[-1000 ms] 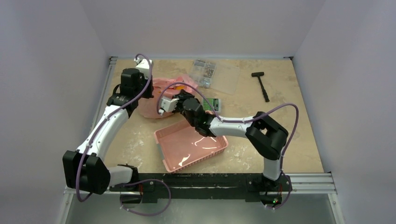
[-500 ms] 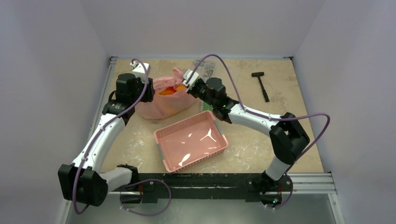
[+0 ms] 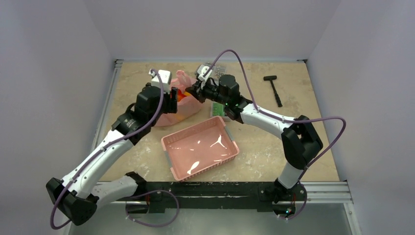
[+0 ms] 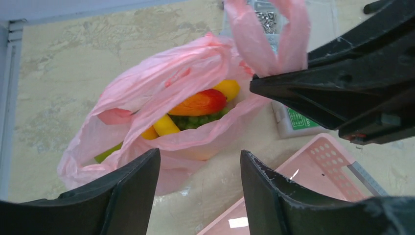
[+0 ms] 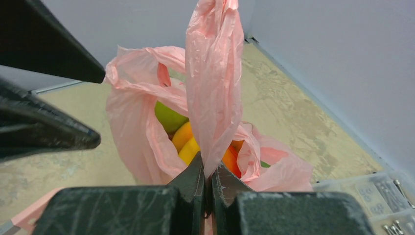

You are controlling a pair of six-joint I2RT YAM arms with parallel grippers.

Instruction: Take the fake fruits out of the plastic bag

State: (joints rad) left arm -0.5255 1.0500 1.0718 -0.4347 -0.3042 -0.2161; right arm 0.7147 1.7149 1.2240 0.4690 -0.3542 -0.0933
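The left end effector point(image 4: 198, 156) is brought nearer and held apart. The floppy plastic bag point(image 4: 161, 93) is clamped at its handle by the right end effector point(image 5: 208, 171). The slippery fake fruits point(image 4: 200, 103) are probably best gripped centrally.

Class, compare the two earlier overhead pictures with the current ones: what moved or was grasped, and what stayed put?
The right gripper pinched a handle of the plastic bag, lifting it so the fake fruits show. The left gripper, open, moved right towards the bag's mouth. The basket and the hammer stayed put.
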